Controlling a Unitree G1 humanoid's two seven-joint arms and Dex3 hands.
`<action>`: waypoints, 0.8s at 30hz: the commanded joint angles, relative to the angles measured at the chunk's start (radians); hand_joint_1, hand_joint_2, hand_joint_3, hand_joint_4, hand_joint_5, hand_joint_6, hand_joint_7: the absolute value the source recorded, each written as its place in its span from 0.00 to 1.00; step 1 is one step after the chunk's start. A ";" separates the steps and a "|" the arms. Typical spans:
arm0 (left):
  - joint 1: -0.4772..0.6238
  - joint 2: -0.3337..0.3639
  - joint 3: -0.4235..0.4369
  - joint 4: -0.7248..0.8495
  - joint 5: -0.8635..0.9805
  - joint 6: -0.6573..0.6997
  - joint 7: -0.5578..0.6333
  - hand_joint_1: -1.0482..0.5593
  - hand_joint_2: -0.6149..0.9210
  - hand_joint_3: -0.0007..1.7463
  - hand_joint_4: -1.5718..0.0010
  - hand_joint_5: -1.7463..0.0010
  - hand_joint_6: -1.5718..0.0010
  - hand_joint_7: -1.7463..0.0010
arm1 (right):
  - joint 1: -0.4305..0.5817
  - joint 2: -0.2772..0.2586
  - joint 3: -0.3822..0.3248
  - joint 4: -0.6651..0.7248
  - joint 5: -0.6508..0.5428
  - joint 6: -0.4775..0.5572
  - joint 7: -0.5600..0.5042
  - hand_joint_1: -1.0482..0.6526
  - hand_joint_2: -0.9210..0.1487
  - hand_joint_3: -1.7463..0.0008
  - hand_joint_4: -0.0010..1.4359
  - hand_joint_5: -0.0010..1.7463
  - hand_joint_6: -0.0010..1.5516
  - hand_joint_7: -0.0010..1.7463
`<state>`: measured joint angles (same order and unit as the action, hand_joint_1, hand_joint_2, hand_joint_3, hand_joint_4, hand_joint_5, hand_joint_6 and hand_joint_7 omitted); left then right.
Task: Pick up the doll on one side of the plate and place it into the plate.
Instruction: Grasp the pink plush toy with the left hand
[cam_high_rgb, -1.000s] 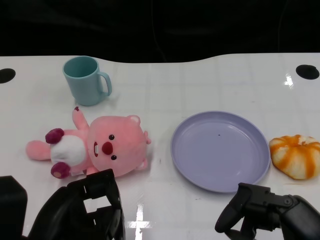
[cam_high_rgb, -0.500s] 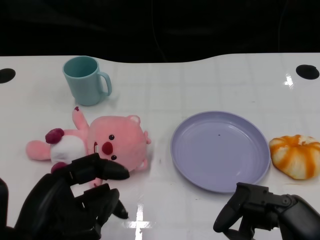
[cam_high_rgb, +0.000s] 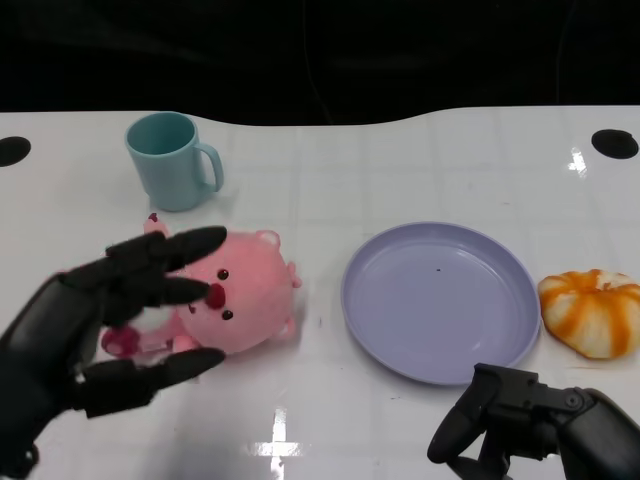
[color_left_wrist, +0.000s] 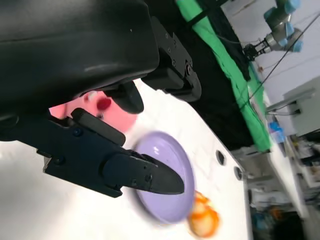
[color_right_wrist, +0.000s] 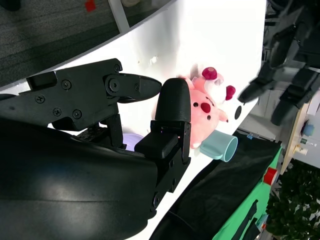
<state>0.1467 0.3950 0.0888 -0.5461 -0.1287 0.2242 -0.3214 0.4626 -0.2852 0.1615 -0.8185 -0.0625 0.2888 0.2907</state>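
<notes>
My left hand (cam_high_rgb: 95, 325) is spread over the pink plush doll (cam_high_rgb: 225, 295), fingers apart and holding nothing. From my head camera, the upper fingers (cam_high_rgb: 165, 255) cross the doll's body and face, while another finger (cam_high_rgb: 165, 368) reaches out below it at about 6 o'clock from the toy. I cannot tell whether any finger actually touches the plush. The doll lies on its side on the white table (cam_high_rgb: 400, 170), at 9 o'clock from the lavender plate (cam_high_rgb: 440, 300) and near its rim but apart from it. Its red nose and dark eyes show just past my fingertips.

My left wrist camera shows the same doll (color_left_wrist: 107, 107) between my black fingers (color_left_wrist: 135, 175), with the plate (color_left_wrist: 167, 190) blurred beyond them and the orange-and-white pumpkin toy (color_left_wrist: 202, 222) past the plate.

My right hand (cam_high_rgb: 535, 425) sits low at 6 o'clock from the plate, fingers curled in on nothing. Its wrist camera looks past its own fingers (color_right_wrist: 125, 87) to the doll (color_right_wrist: 202, 110) and the teal mug (color_right_wrist: 220, 147) beside it.

On the head view the teal mug (cam_high_rgb: 170, 160) stands upright at 12 o'clock from the doll, handle turned toward 3 o'clock. The pumpkin toy (cam_high_rgb: 592, 312) rests at 3 o'clock from the plate, just beside its rim.
</notes>
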 joint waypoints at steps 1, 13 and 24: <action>-0.054 0.073 -0.002 0.022 0.103 -0.002 -0.001 0.20 1.00 0.08 0.99 0.64 0.80 1.00 | -0.001 -0.006 -0.003 -0.016 0.001 0.010 -0.003 0.46 0.00 0.80 0.45 0.91 0.38 0.74; -0.233 0.242 -0.140 0.130 0.461 0.025 -0.062 0.21 1.00 0.03 1.00 0.75 0.86 1.00 | 0.004 -0.007 -0.003 -0.026 0.001 0.017 -0.003 0.46 0.00 0.79 0.45 0.91 0.38 0.74; -0.418 0.272 -0.341 0.303 0.807 0.051 -0.114 0.23 0.99 0.00 0.99 0.77 0.83 0.99 | 0.008 -0.002 0.006 -0.028 -0.001 0.016 -0.008 0.45 0.00 0.79 0.45 0.91 0.38 0.74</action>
<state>-0.2483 0.6456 -0.2340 -0.2686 0.6390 0.2782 -0.4233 0.4716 -0.2830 0.1641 -0.8370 -0.0619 0.3037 0.2865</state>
